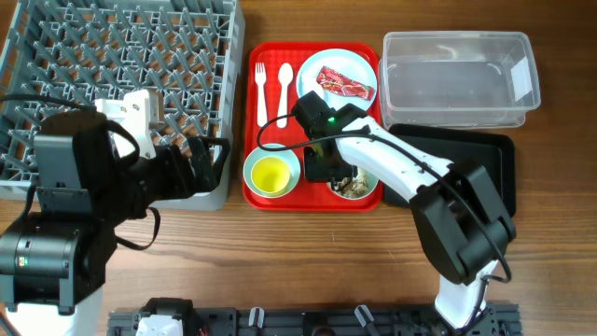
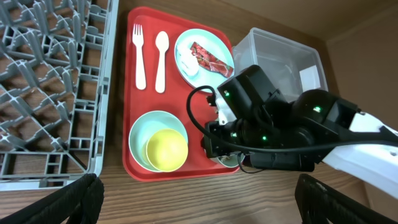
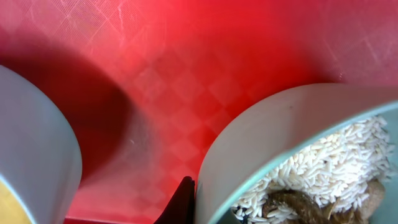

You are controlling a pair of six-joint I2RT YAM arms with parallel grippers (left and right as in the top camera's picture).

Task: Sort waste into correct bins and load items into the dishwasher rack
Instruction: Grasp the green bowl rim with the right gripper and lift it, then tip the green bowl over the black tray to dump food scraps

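Note:
My right gripper (image 1: 326, 170) is shut on the left rim of a pale blue bowl (image 3: 273, 137) holding rice and brown scraps (image 3: 329, 171). One black finger (image 3: 185, 200) shows outside the wall; the other is hidden. Beside it a second blue bowl (image 1: 271, 174) holds the yellow cup (image 2: 166, 149). The blue plate (image 1: 338, 79) carries the red wrapper (image 1: 345, 86). All sit on the red tray (image 1: 270, 121). My left gripper (image 2: 199, 208) hangs open over the right edge of the grey dishwasher rack (image 1: 121, 75), just left of that tray.
A white fork (image 1: 261, 89) and spoon (image 1: 284, 89) lie on the red tray's left side. The clear tub (image 1: 459, 79) stands at the back right, with the black tray (image 1: 485, 154) just in front of it, partly under my right arm.

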